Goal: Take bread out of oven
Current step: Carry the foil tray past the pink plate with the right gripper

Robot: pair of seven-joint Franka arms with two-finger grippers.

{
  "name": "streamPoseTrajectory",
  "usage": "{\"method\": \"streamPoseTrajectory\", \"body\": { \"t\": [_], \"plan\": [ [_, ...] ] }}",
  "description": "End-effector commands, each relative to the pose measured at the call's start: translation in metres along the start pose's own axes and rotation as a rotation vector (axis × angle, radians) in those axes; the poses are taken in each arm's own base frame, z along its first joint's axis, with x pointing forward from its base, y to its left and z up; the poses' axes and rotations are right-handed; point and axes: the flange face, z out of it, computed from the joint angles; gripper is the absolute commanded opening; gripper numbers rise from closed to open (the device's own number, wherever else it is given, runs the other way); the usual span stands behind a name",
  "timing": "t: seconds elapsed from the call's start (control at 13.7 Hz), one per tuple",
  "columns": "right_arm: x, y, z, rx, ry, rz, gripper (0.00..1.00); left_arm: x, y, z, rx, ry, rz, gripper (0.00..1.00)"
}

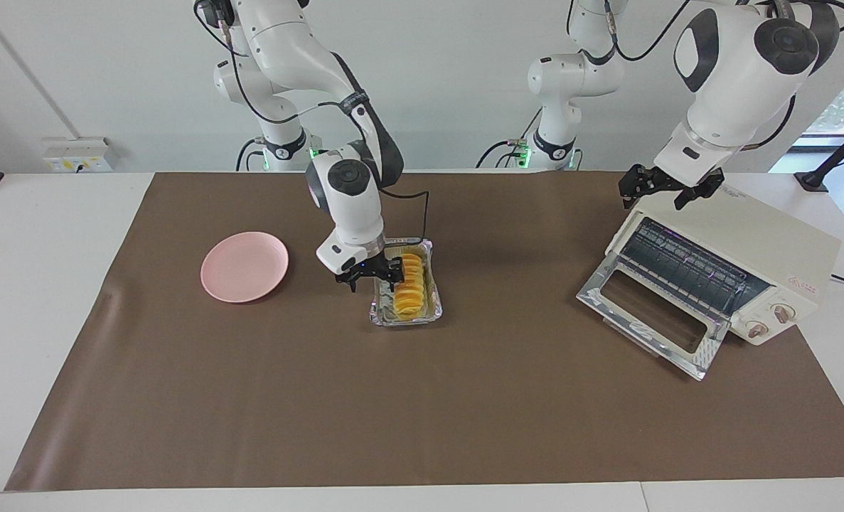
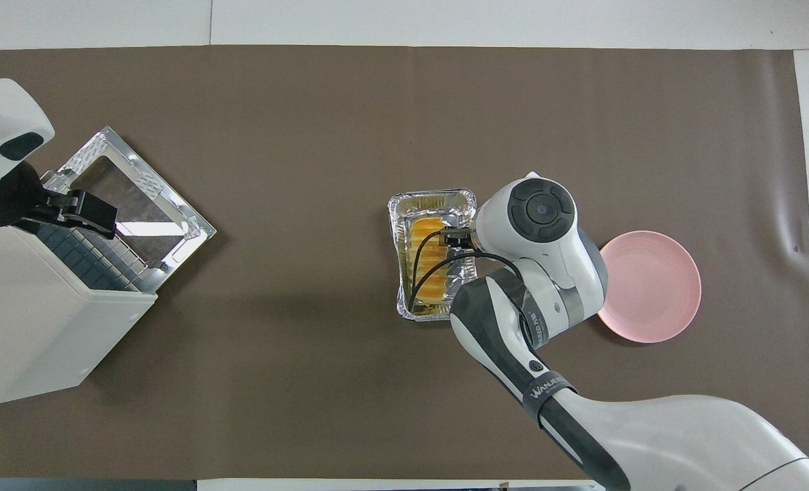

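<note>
The bread (image 1: 409, 286), a ridged golden-yellow loaf, lies in a silver foil tray (image 1: 432, 249) on the brown mat mid-table, outside the oven. My right gripper (image 1: 372, 279) hangs low over the tray's side toward the pink plate. It is open, with one fingertip (image 1: 393, 276) by the bread and the other outside the tray wall. From overhead the wrist hides those fingers, and the bread (image 2: 426, 262) shows beside it. The cream oven (image 1: 749, 235) stands at the left arm's end with its glass door (image 1: 649, 320) dropped open. My left gripper (image 1: 667, 188) hovers open over the oven's top corner.
A round pink plate (image 1: 244, 267) rests on the mat toward the right arm's end, beside the tray. The wire rack (image 1: 685, 267) shows inside the oven. The oven's open door juts out over the mat (image 1: 422, 412).
</note>
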Motion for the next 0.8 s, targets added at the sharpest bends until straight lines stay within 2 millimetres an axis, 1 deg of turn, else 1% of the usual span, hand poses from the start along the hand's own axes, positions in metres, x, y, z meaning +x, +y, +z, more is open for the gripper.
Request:
{"method": "streamPoseTrajectory", "body": {
  "t": [0.0,0.07,0.22,0.36,0.44,0.51,0.58,0.73],
  "plan": [
    [-0.005,0.004,0.005,0.008,0.0,0.024,0.54,-0.013,0.001,0.007,-0.011,0.006,0.01,1.0],
    [-0.006,0.005,0.006,0.006,-0.002,0.024,0.37,-0.02,0.005,0.008,-0.007,0.009,0.014,1.0],
    [-0.005,0.006,0.006,0.006,-0.004,0.025,0.0,-0.011,0.007,0.007,-0.01,0.043,0.018,1.0],
    [-0.005,0.005,0.004,0.007,0.0,0.021,0.0,-0.007,0.008,0.011,-0.017,0.033,0.023,1.0],
    [-0.003,0.004,0.002,0.01,0.005,0.014,0.0,-0.005,0.008,0.014,-0.02,0.022,0.023,1.0],
    [0.002,0.008,-0.002,0.014,0.015,0.018,0.0,-0.004,0.013,0.015,-0.023,0.009,0.031,1.0],
    [0.007,0.013,-0.007,0.019,0.025,0.016,0.0,-0.006,0.017,0.015,-0.02,0.003,0.04,1.0],
    [0.029,0.037,-0.028,0.027,0.053,0.006,0.0,-0.006,0.015,0.011,-0.022,0.001,0.032,1.0]
  ]
}}
